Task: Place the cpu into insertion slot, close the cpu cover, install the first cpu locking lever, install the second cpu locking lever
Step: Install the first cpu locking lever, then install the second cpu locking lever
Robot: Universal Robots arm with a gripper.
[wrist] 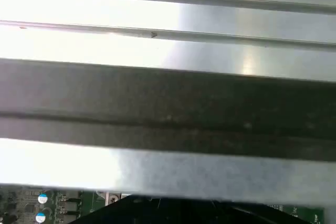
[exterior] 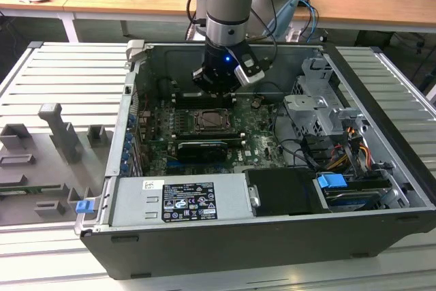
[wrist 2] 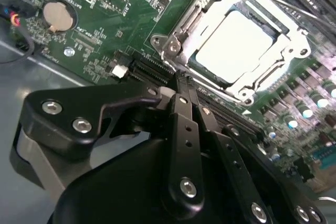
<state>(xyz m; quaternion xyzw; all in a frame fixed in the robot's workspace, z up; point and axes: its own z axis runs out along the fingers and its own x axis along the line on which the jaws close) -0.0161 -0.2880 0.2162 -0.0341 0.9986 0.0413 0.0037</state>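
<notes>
The cpu (wrist 2: pixel 236 45) shows its pale square face inside the insertion slot (exterior: pixel 212 121) on the green board. The cpu cover (wrist 2: pixel 181 32), a silvery frame, lies flat around the chip's edges. A thin metal lever rod (wrist 2: pixel 273 2) runs along one side of the socket. In the exterior view my gripper (exterior: pixel 216 91) hangs just behind the socket, a little above the board. In the second wrist view my gripper (wrist 2: pixel 184 80) points at the socket's near corner, its black fingers (wrist 2: pixel 181 129) together with nothing between them.
The board sits in an open computer case (exterior: pixel 272 236) on a ribbed metal table (exterior: pixel 61 80). Memory slots (exterior: pixel 204 98), a black card (exterior: pixel 202 148), a drive cage (exterior: pixel 320 110) and cables (exterior: pixel 354 148) crowd around the socket. A coin battery (wrist 2: pixel 58 15) lies on the board. A dark case wall (wrist: pixel 168 103) crosses the first wrist view.
</notes>
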